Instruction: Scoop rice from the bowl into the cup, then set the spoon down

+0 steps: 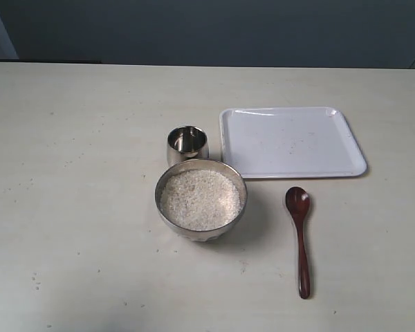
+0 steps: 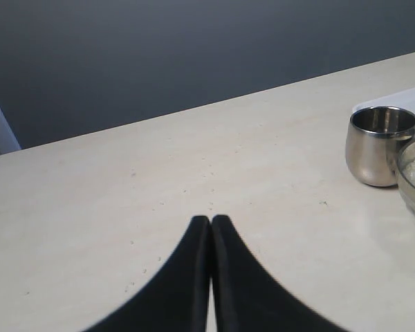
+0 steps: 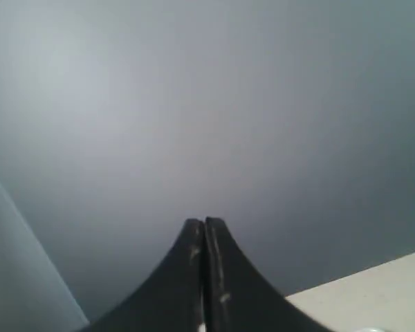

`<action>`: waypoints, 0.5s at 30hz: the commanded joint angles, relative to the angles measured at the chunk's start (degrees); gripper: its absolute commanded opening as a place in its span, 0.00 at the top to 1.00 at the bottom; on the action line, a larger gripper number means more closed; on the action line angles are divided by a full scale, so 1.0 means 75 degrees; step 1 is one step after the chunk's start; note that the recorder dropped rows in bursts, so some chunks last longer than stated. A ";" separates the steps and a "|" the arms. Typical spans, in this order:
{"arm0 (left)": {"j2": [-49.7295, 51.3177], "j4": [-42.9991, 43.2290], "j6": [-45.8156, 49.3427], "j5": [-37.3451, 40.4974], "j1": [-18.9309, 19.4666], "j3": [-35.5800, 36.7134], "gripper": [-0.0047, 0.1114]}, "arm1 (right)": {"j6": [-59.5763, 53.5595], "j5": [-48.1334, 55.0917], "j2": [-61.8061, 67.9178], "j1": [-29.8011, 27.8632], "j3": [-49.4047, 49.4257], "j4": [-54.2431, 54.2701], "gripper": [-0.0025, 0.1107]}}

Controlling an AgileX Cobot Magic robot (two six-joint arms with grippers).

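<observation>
**A:** Black and pressed tip to tip, the left jaws hold nothing. They hang over bare table [image 2: 90, 207].

**B:** And the right jaws?

**A:** Also pressed together and empty. Behind them is mostly grey wall and one corner of the table.

**B:** Where's the spoon?

**A:** The spoon [image 1: 301, 242] lies flat at the front of the table, to the right of the bowl [image 1: 197, 233] and clear of it. Its handle points toward the near edge and its oval head points away.

**B:** And the rice?

**A:** The rice [image 1: 199, 199] is heaped in the bowl, close to the rim. A few stray grains dot the table around it.

**B:** What's behind that?

**A:** The cup [image 1: 178, 155] stands upright just behind the bowl. I cannot tell whether the two touch. To the cup's right is a white tray [image 1: 290, 138], close beside it, with a few specks on its surface. The spoon's head stops short of the tray's near edge.

**B:** And beyond that?

**A:** More table, then the dark wall [image 1: 207, 28].
</observation>
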 commanded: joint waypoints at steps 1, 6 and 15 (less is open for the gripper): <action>-0.0033 -0.0005 -0.0041 -0.0105 -0.0017 -0.0018 0.96 | -0.0569 0.2091 0.1657 -0.0026 -0.1689 -0.1259 0.99; -0.0033 -0.0005 -0.0041 -0.0105 -0.0017 -0.0018 0.96 | -0.0102 0.3584 0.3644 0.0129 -0.2700 -0.2334 0.99; -0.0033 -0.0005 -0.0041 -0.0105 -0.0017 -0.0018 0.96 | 0.0515 0.5903 0.6606 0.1025 -0.2752 -0.2986 0.99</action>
